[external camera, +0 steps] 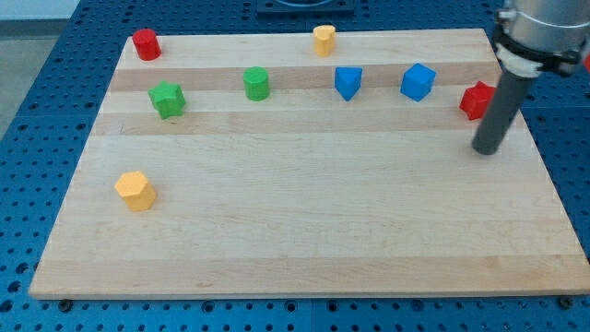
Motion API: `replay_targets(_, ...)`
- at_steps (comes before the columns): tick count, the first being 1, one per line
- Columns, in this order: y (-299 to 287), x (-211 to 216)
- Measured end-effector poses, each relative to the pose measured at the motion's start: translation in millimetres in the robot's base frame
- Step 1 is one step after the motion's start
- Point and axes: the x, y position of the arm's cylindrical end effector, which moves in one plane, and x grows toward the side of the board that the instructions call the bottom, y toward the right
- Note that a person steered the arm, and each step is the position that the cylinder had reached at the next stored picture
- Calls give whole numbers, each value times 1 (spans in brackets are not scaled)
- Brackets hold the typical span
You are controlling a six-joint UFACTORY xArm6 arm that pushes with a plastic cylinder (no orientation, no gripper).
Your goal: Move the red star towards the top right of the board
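The bench (304,240) lies open across the frame's lower half except a yellow block (135,190) lower left.

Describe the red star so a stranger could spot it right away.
Start at the wooden board and go to its right edge, near the view's top. The red star sits there, partly hidden behind the dark rod, just above-left of my tip. The other red block is at the far top-left corner.

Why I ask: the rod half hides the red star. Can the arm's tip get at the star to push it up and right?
Probably yes: my tip sits just below-right of the red star, no block between them, though it must shift to the star's lower-left first.
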Motion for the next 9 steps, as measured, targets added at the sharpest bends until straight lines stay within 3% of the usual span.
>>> replay_targets(3, -4, -125)
replay_targets(6, -4, -130)
replay_targets(7, -11, -161)
replay_targets(9, -18, -171)
